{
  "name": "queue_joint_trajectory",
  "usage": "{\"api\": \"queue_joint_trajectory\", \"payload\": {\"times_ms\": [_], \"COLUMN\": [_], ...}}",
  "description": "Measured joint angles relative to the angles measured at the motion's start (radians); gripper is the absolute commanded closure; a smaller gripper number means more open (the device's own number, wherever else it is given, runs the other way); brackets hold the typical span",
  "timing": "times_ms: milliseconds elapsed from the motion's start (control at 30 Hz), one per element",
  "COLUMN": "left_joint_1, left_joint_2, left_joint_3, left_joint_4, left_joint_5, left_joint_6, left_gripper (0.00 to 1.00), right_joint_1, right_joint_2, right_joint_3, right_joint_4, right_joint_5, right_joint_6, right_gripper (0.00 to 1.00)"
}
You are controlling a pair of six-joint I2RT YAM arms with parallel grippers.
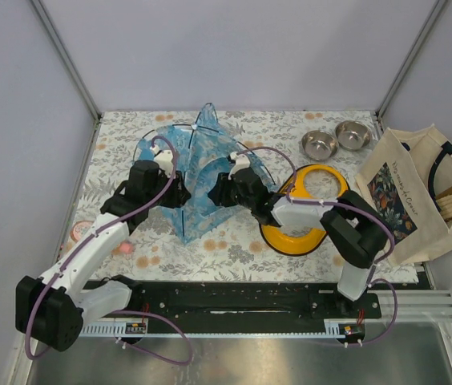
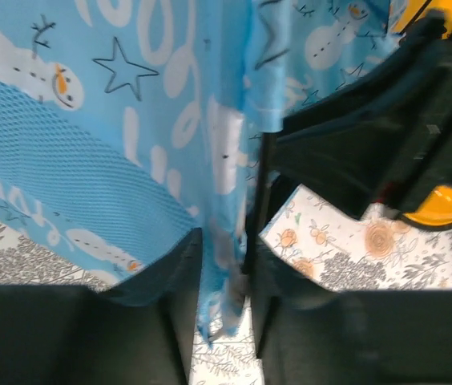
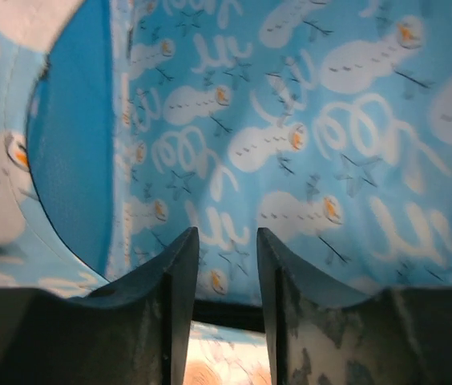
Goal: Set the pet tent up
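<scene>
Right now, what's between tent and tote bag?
Top view: a yellow ring, partly under the right arm, between the light-blue snowman-print fabric tent and cream canvas tote bag.

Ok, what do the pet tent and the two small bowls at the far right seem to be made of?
The pet tent looks like thin matte fabric, probably synthetic: it has soft folds and printed snowmen. Its mesh panel shows an open weave. The bowls look like polished metal, likely stainless steel, given their bright reflections.
</scene>
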Motion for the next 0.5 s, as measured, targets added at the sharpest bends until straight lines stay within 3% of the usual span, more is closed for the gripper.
{"api": "queue_joint_trajectory", "payload": {"times_ms": [133, 300, 500], "left_joint_1": [0.000, -0.001, -0.001], "left_joint_2": [0.016, 0.033, 0.051], "left_joint_3": [-0.001, -0.001, 0.000], "left_joint_4": [0.025, 0.049, 0.043], "left_joint_5": [0.008, 0.016, 0.053], "left_joint_6": [-0.014, 0.005, 0.003], "left_gripper": [1.00, 1.00, 1.00], "right_joint_1": [0.006, 0.031, 0.070], "right_joint_2": [0.142, 0.227, 0.316], "right_joint_3": [0.150, 0.193, 0.286], "right_joint_4": [-0.003, -0.020, -0.192], "right_joint_5": [-0.105, -0.149, -0.063], "right_joint_6": [0.039, 0.118, 0.196], "right_gripper": [0.75, 0.80, 0.72]}}
